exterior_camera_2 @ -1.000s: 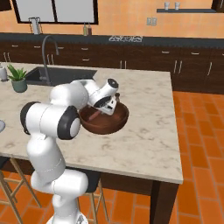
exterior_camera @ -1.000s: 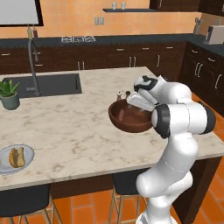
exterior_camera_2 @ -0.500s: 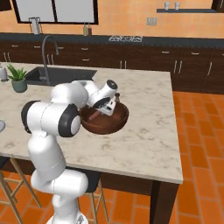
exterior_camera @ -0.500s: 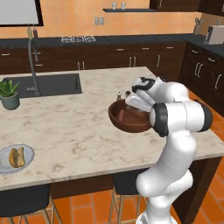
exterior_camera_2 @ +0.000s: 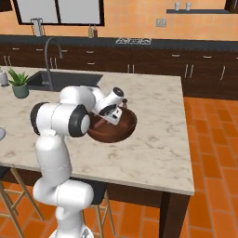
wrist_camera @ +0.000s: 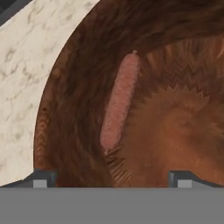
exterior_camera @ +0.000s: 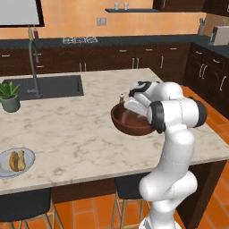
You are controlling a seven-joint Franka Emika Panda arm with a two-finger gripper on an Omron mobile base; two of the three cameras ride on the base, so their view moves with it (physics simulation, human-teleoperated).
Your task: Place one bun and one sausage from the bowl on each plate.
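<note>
Inspection finds the task partly complete. The bowl (exterior_camera: 132, 123), dark reddish-brown and wooden-looking, stands on the marble island counter (exterior_camera: 76, 129) toward its right end, and is taken here as the reference point. Far to the left of the bowl, near the counter's front edge, a plate (exterior_camera: 18, 162) already carries what appears to be a bun with a sausage in it; the detail is too small to confirm both items. At the left border of the right base view a sliver of the same plate (exterior_camera_2: 1, 134) shows, its contents hidden. Inside the bowl one sausage (wrist_camera: 119, 101) lies along the sloping wall, clear of the rim; no bun can be made out in the visible part of the bowl. The gripper (wrist_camera: 111, 177) hangs inside the bowl just above the sausage, jaws spread wide with nothing between them, its fingertips (wrist_camera: 43, 178) standing either side of the sausage's near end without touching it. Judgement: one plate looks served, and at least a sausage remains to be lifted out and delivered; this pick is not yet made.
</note>
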